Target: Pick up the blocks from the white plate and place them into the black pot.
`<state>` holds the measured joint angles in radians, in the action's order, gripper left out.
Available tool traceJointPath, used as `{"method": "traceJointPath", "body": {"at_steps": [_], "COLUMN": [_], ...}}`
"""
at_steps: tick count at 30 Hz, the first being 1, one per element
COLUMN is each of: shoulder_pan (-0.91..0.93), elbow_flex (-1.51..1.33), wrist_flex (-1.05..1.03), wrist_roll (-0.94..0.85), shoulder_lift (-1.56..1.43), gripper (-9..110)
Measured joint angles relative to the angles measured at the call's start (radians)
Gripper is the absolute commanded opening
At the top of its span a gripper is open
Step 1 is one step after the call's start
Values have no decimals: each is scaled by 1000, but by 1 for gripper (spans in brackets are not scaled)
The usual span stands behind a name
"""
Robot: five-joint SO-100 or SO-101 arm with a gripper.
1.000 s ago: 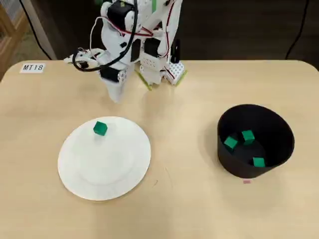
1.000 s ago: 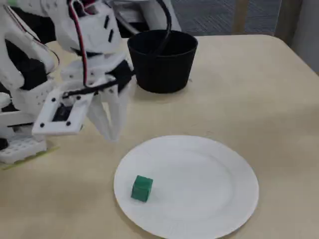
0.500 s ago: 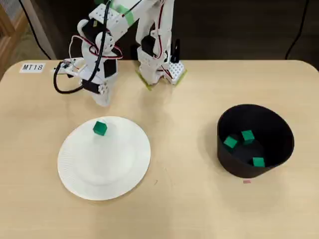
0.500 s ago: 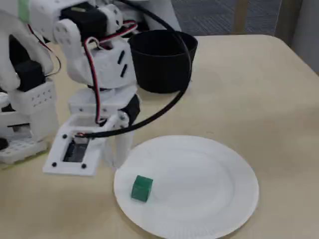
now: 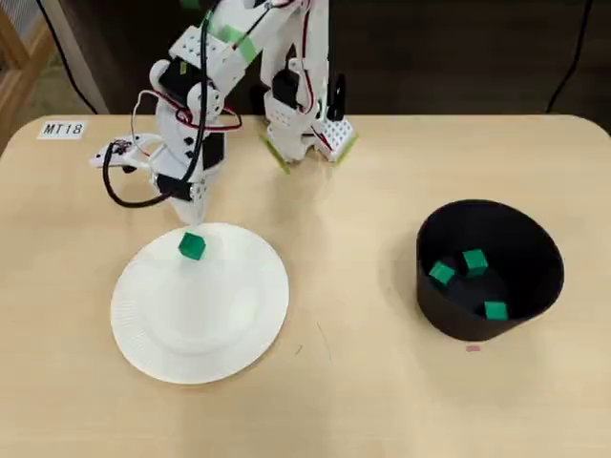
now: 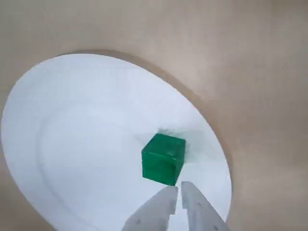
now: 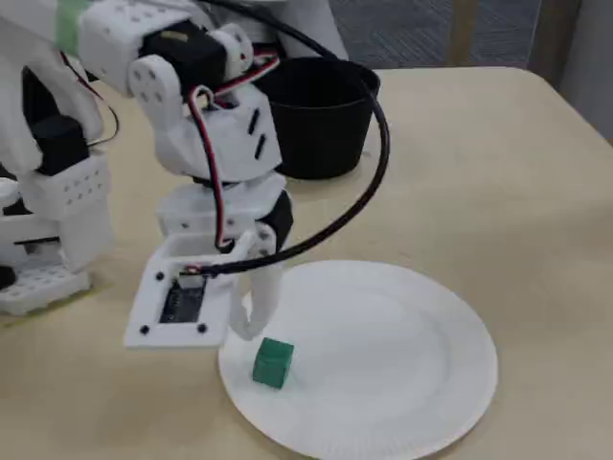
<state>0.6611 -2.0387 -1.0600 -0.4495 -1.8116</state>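
One green block [image 5: 192,246] lies near the far rim of the white plate [image 5: 200,324]. It also shows in the wrist view [image 6: 163,159] and the fixed view [image 7: 273,362]. Three more green blocks [image 5: 474,260] lie inside the black pot [image 5: 544,277] at the right of the overhead view. My gripper [image 6: 178,191] is shut and empty. Its tips hang just short of the block on the plate, at the plate's rim [image 7: 251,326], not touching the block. In the overhead view the gripper [image 5: 198,202] is just beyond the plate's far edge.
The arm's white base [image 5: 307,129] stands at the table's far edge. A label reading MT18 [image 5: 63,129] lies at the far left. A black cable [image 5: 129,196] loops beside the gripper. In the fixed view the pot [image 7: 321,125] stands behind the arm.
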Motion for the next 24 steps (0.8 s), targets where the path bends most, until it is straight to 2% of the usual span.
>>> {"method": "traceJointPath", "body": {"at_steps": [2,10,16,24], "shoulder_pan": [-9,-11,14,12], "elbow_flex": [0,0,0,2], "wrist_flex": [2,-25,-37,0], "wrist_roll": [-8,-9,-5,31], "shoulder_lift": [0,9,46,94], "gripper": [23,33,35,30]}}
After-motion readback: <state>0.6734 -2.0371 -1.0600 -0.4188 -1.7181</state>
